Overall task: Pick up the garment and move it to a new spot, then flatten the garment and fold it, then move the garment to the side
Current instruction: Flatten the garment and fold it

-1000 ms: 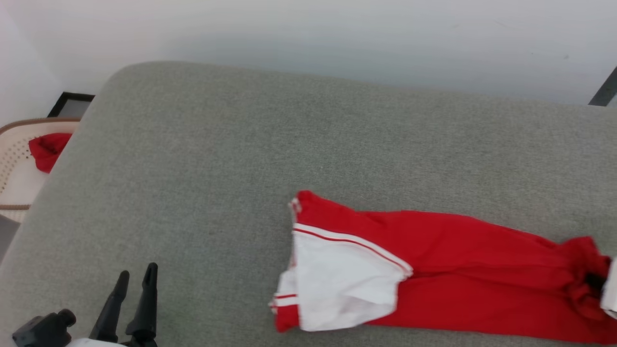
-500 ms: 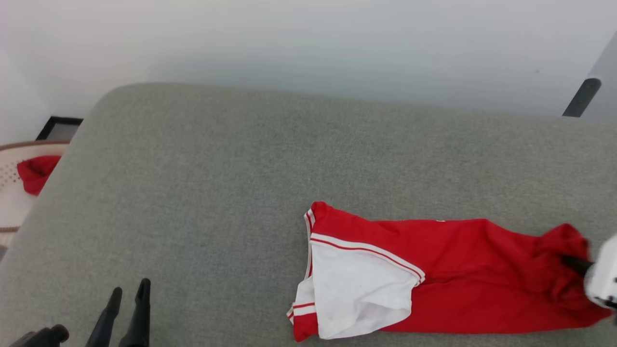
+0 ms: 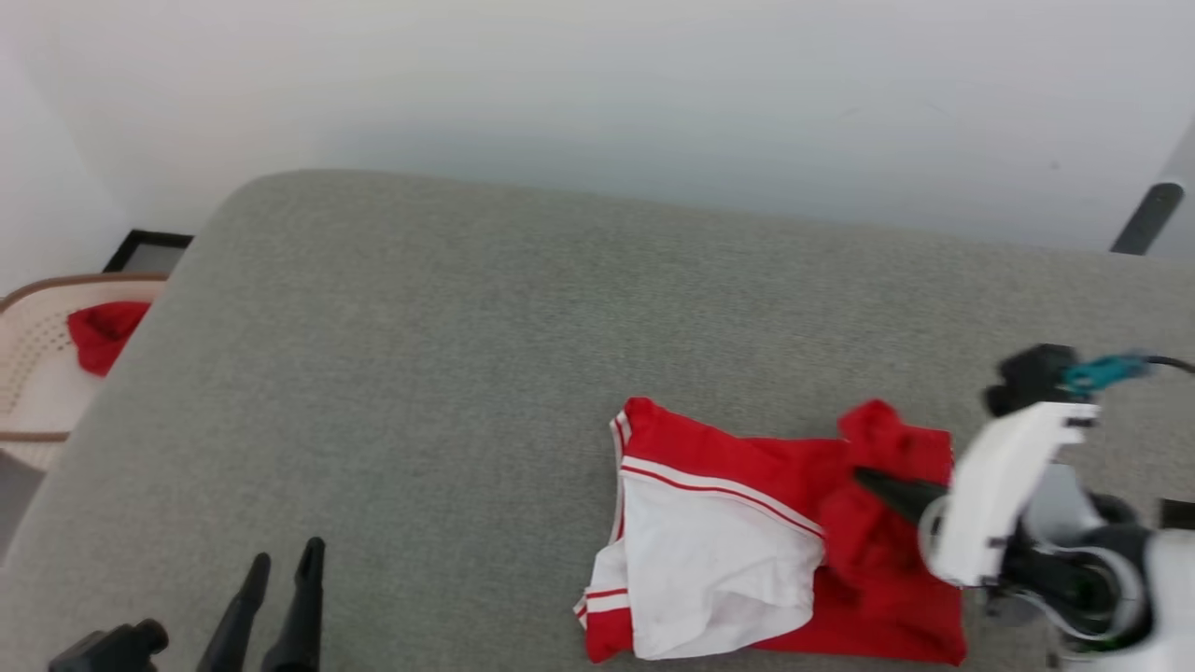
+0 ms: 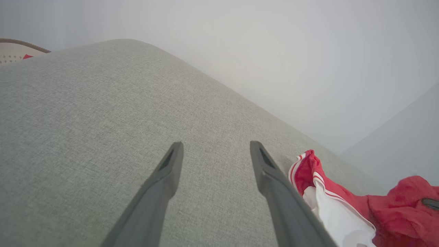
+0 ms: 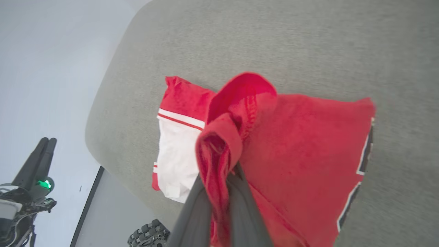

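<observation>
- A small red cloth [image 3: 101, 334] lies in the pale basket [image 3: 84, 280] at far left;
- The left gripper [image 3: 288, 553] hovers over the grey padded surface [image 3: 420, 373], wide open and holding nothing;
- The garment [image 3: 719, 551] lies bunched on the surface's right half;
- The right gripper [image 3: 868, 478] is closed on its red edge, raised over the body; probably the folding step; next it should lay this edge flat, then release.

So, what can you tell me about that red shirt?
The garment is a soft-looking red jersey with a white sleeve panel trimmed in red-and-white stripes; black lettering outlined in white peeks out at one edge. It lies doubled over on the grey cushion, one bunched end pinched in the shut right gripper.
</observation>
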Controlling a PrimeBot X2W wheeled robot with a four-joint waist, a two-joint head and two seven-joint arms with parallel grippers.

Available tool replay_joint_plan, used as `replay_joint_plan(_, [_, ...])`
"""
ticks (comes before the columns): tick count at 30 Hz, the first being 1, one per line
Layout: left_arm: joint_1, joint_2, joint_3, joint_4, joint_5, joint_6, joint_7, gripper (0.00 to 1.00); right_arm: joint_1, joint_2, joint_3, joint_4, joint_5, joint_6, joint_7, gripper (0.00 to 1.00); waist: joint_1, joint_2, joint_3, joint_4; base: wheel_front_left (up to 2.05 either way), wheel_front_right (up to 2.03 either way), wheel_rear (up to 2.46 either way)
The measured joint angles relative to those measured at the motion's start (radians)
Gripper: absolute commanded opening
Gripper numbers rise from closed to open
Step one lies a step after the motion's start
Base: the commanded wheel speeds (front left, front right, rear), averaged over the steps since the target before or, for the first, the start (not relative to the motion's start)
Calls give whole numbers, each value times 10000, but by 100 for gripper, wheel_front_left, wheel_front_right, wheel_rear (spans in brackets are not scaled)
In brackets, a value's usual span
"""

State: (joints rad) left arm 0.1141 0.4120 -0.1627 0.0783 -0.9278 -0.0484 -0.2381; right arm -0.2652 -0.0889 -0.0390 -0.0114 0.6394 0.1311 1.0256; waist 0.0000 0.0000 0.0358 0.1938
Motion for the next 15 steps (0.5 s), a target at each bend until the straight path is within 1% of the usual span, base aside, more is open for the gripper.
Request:
replay_joint_plan(5, [-178, -121, -199, 157, 27, -59, 46, 100, -302, 313, 890, 581, -163, 0, -527, 0, 0, 0, -19, 369, 0, 0, 0])
replay_joint_plan(9, [-316, -213, -324, 305, 31, -123, 61, 100, -574, 364, 1553, 1262, -184, 0, -1058, 0, 0, 0, -24, 700, 0, 0, 0])
replay_joint_plan(12, [-406, -274, -403, 412, 33, -146, 82, 100, -788, 366, 2119, 1881, 107, -2, -1570, 0, 0, 0, -20, 945, 0, 0, 0])
replay_joint_plan(15, [-505, -332, -458, 512, 31, -194, 82, 100, -1031, 376, 2621, 2500, 132, -2, -2075, 0, 0, 0, -9, 1164, 0, 0, 0])
